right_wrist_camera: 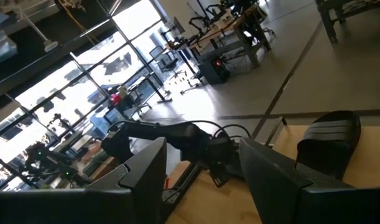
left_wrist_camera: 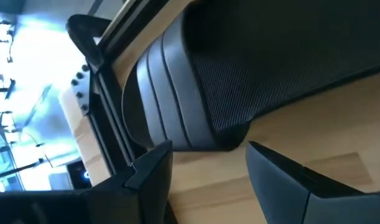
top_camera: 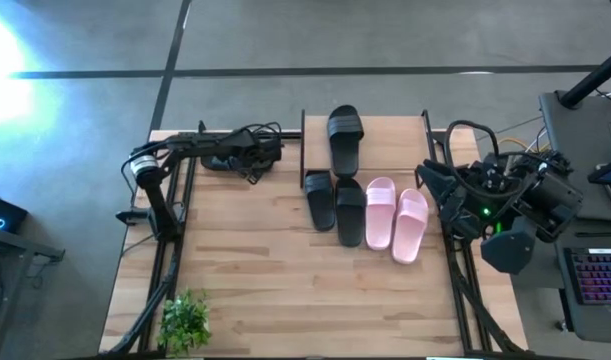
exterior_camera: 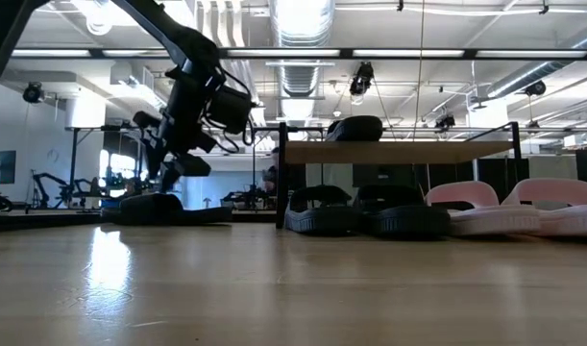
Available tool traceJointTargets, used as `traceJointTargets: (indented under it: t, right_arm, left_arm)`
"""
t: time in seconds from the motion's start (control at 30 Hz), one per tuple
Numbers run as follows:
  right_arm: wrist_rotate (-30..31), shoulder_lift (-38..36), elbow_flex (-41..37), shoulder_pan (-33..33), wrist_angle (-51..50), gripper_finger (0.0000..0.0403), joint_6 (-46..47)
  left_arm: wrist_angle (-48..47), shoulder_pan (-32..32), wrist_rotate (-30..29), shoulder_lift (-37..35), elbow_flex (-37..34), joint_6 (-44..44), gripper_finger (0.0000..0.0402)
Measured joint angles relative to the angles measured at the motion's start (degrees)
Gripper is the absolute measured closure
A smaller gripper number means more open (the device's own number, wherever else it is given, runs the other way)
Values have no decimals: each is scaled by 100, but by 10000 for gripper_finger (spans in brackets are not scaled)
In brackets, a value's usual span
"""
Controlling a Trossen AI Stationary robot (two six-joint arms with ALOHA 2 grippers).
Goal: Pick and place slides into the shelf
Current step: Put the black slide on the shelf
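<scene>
The big wooden table point(top_camera: 285, 280) holds the shelf point(top_camera: 385, 140) at its far edge. 1 black slide point(top_camera: 345, 138) sits on the shelf top. Right in front of the shelf lie 2 black slides point(top_camera: 335, 205) and 2 pink slides point(top_camera: 397, 218) in a row. The high view hides another black slide point(left_wrist_camera: 196, 93) under the left arm; the left wrist view shows it right past the left gripper point(left_wrist_camera: 208, 165), whose fingers are spread. The right gripper point(right_wrist_camera: 199, 168) waits by the table's right edge, fingers spread, holding nothing. A small green plant point(top_camera: 185, 320) stands at the near left corner.
</scene>
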Motion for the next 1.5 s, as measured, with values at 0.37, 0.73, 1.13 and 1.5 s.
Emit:
traceJointTargets:
  t: [0.37,0.73,1.13,1.5]
  right_arm:
    - [-31,13,0,4,2,209,0]
    - [-160,15,-4,4,1,209,-44]
    - [-162,-11,-7,4,0,209,-46]
    - [-361,70,-65,-296,1,209,-451]
  left_arm:
    - [487,588,198,17,-78,293,227]
    - [612,757,210,497,-194,592,300]
    - [440,578,60,-433,-185,908,396]
    - [2286,-1255,1599,-3354,-185,3087,400]
